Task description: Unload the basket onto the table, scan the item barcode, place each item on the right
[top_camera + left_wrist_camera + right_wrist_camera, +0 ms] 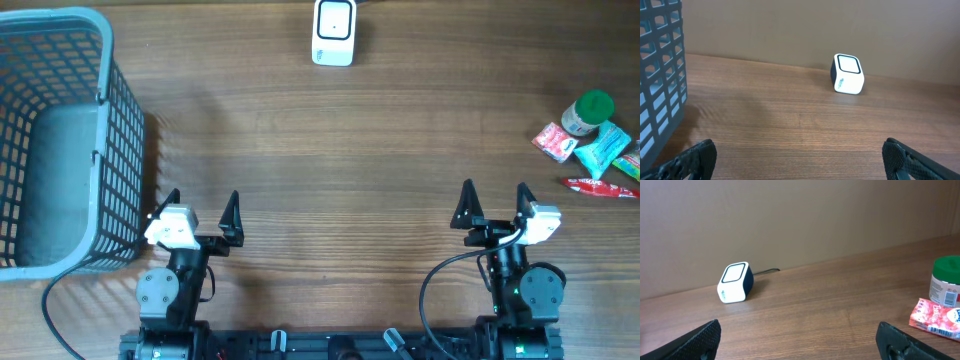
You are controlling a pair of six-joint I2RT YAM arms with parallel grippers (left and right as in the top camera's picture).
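Note:
A white barcode scanner (334, 32) with a dark window stands at the far middle of the table; it also shows as the scanner (847, 74) and the scanner (734, 282) in the wrist views. Several items lie at the right edge: a green-lidded jar (587, 112), a red packet (553, 141), a teal packet (603, 150) and a red stick (603, 186). The jar (946, 282) and red packet (935, 317) show in the right wrist view. My left gripper (203, 208) and right gripper (494, 203) both stand open near the front edge, holding nothing.
A grey plastic basket (62, 140) stands at the left, close to my left gripper; its wall (660, 75) fills the left of the left wrist view. A cable runs from the scanner off the far edge. Bare wood lies between the arms and the scanner.

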